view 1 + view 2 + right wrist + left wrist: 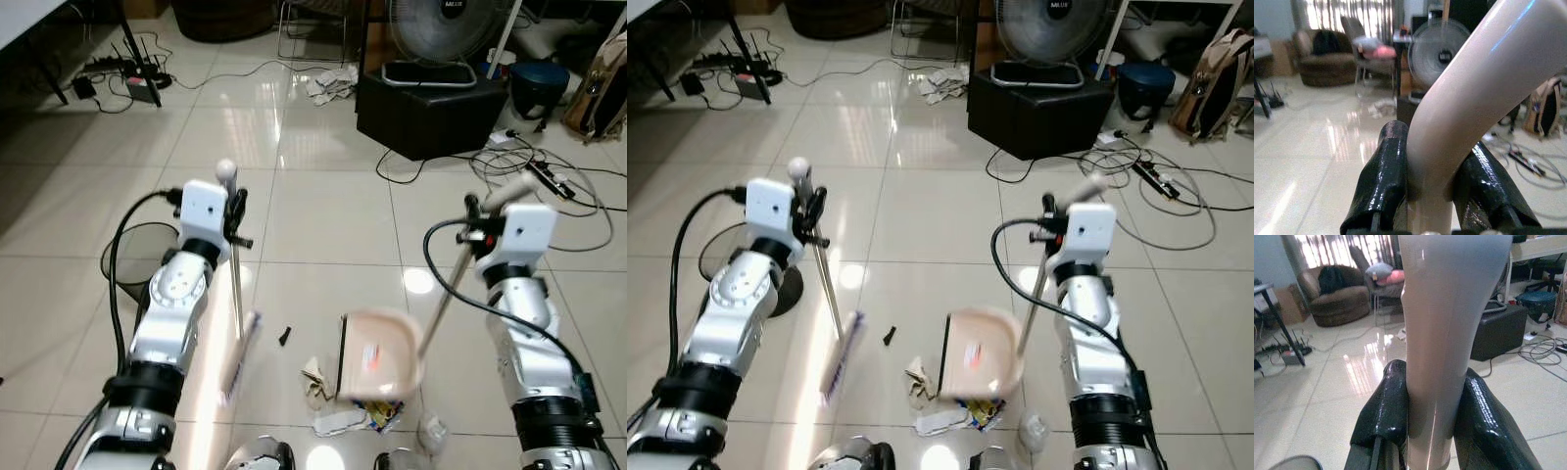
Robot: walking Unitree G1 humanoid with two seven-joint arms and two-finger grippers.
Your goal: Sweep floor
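Note:
My left gripper [235, 211] is shut on the thick pale grip of a broom [236, 284]; its pale brush head [240, 357] is blurred just above the tiled floor. In the left wrist view the black fingers [1386, 416] clamp the handle [1442, 333] from both sides. My right gripper [477, 220] is shut on the cream handle [1464, 93] of a long-handled dustpan, and the dustpan [377, 354] sits low over the floor between my arms. Crumpled paper and wrappers [343, 419] lie at its near edge. A small black scrap [285, 336] lies between the brush and the pan.
A black mesh bin [137, 257] stands behind my left arm. A black box [431, 113] with a fan on it stands ahead to the right, with loose cables [549, 186] beside it. A router and wires [127, 78] lie far left. A clear plastic piece [431, 428] lies by my right foot.

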